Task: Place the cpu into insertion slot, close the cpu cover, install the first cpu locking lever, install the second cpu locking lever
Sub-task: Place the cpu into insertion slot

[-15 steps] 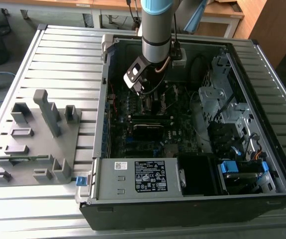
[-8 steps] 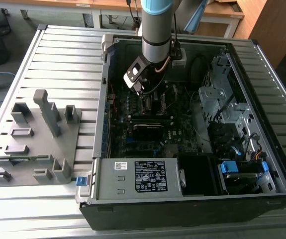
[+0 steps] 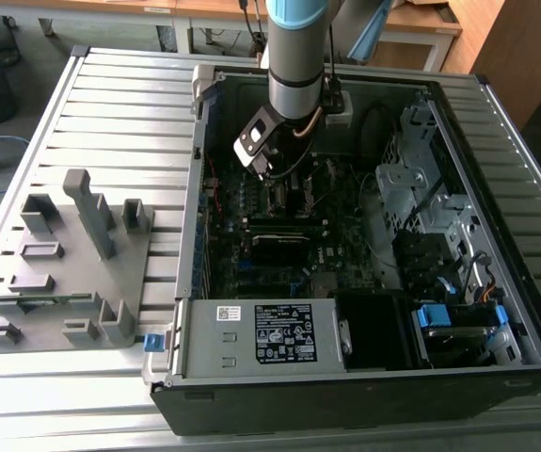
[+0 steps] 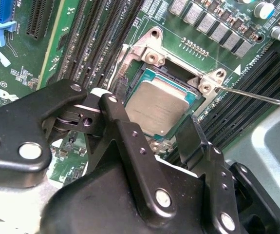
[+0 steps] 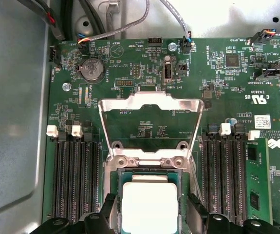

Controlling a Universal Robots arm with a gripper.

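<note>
Cpu (image 5: 149, 204): lying flat in the insertion slot (image 4: 152, 57), silver top up; I judge it seated.
Gripper (image 5: 152, 213): low over the socket, fingers (image 5: 109, 210) apart on either side of the chip; I see no clamp on it.
Cpu cover (image 5: 149, 100): swung open over the motherboard (image 5: 227, 87), which leaves the socket clear.
Locking lever (image 4: 256, 96): thin rod sticking out free, not latched.
Arm (image 3: 294, 56): reaches down into the open computer case (image 3: 496, 141).
</note>
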